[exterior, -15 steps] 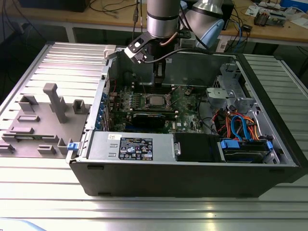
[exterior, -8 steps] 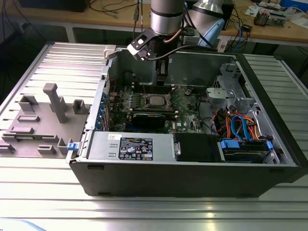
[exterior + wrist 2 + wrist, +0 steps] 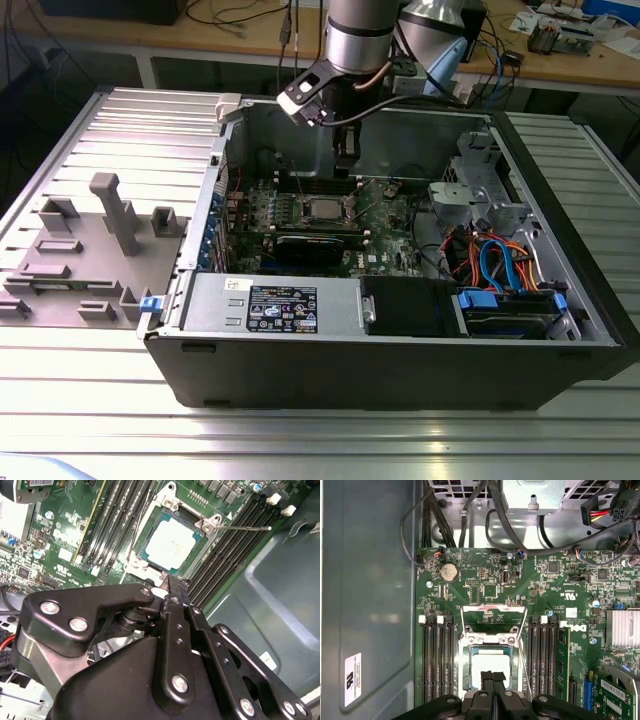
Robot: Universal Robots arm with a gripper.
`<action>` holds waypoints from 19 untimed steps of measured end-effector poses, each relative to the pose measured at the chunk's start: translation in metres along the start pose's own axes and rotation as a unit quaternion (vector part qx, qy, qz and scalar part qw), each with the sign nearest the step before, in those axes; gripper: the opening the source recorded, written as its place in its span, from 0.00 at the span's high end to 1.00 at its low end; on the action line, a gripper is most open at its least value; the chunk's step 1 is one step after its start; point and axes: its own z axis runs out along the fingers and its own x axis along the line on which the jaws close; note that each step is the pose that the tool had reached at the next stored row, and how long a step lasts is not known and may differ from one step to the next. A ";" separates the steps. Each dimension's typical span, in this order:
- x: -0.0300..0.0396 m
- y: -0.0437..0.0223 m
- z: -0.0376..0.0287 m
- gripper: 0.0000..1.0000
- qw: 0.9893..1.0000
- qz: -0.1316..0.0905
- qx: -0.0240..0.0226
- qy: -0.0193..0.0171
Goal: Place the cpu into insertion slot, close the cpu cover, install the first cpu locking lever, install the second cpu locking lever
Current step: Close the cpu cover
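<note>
The end effector point(image 3: 493, 676), fingers clenched together and seemingly empty, hangs right over the cpu point(image 3: 481, 664) lying in the insertion slot point(image 3: 466, 669).

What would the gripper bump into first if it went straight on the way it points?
Probably the cpu lying in the insertion slot; the gripper points at it, though it might catch the slot's rim instead.

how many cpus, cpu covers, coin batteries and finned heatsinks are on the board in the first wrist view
cpu, in the insertion slot: 1
cpu cover, open: 1
coin battery: 1
finned heatsink: 1
total: 4
</note>
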 end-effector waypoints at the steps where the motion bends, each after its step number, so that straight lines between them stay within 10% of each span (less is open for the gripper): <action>1: 0.0000 0.0000 0.0000 0.89 1.000 0.000 0.000 0.000; 19: -0.0003 0.0161 0.0001 0.89 1.000 -0.001 0.000 0.000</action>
